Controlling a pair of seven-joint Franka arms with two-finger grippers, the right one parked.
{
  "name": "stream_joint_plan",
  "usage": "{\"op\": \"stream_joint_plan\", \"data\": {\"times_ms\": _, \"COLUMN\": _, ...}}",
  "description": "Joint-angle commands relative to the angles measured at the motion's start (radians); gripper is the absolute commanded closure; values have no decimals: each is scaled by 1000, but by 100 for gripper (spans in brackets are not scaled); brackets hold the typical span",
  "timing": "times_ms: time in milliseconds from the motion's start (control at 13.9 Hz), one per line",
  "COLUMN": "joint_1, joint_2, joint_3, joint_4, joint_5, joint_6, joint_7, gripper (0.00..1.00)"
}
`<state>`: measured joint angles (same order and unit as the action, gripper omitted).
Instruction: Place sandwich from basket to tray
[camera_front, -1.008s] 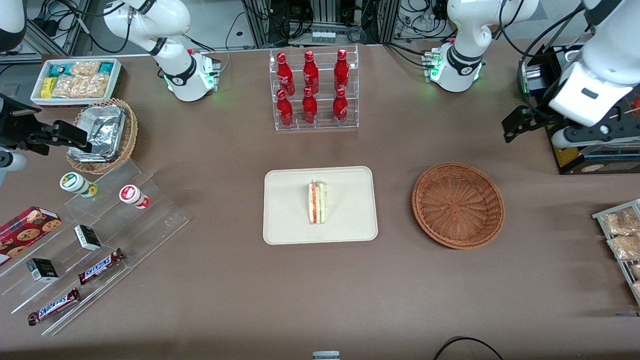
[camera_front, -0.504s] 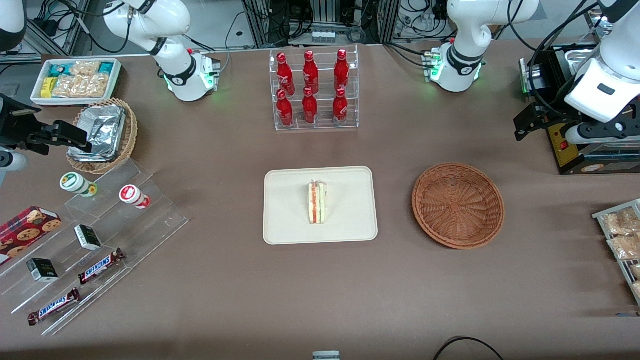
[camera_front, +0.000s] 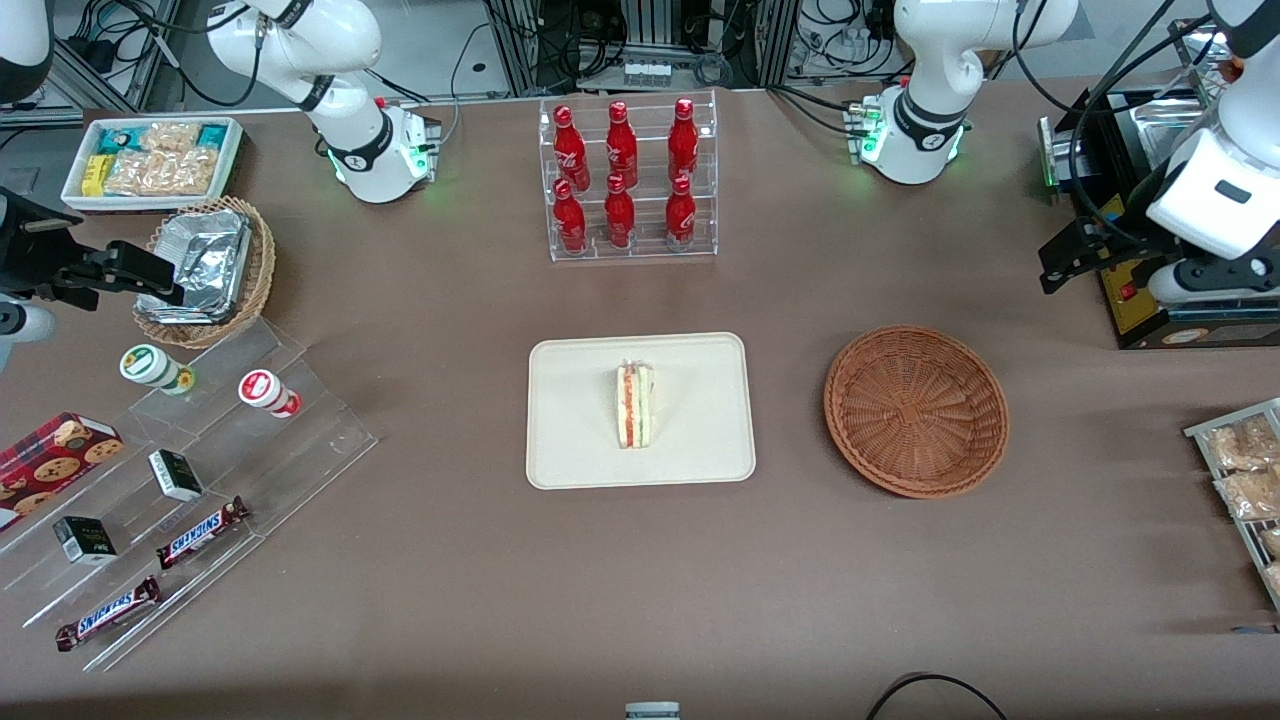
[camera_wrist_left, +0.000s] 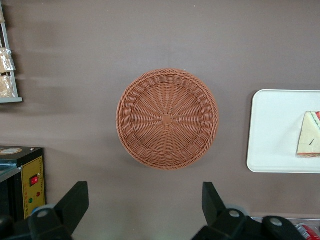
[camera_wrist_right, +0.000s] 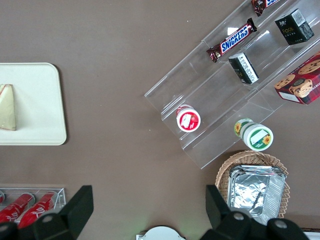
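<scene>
One sandwich (camera_front: 635, 405) is seen sitting on the tray (camera_front: 570, 450), basket (camera_front: 915, 410) emptied; end effector (camera_wrist_left: 145, 207) is spread wide, holding nothing, high up. Little risk remains besides nearby gear being clipped.

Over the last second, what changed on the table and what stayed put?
The gripper, open and empty, drew farther toward the working arm's end of the table, away from the basket. The sandwich stayed on the tray; the basket stayed empty.
</scene>
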<state>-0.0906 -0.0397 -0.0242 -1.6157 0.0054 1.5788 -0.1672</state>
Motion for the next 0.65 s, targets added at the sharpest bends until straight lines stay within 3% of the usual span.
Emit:
{"op": "stream_joint_plan", "data": {"times_ms": 0, "joint_1": -9, "joint_2": 41, "joint_3": 9, "joint_4": 22, "joint_5": -2, "joint_6": -7, "joint_7": 14, "gripper": 0}}
{"op": "stream_joint_plan", "data": {"times_ms": 576, "joint_1": 8, "joint_2": 40, "joint_3": 16, "joint_4": 27, "joint_5": 2, "joint_6": -63, "joint_7": 69, "gripper": 0}}
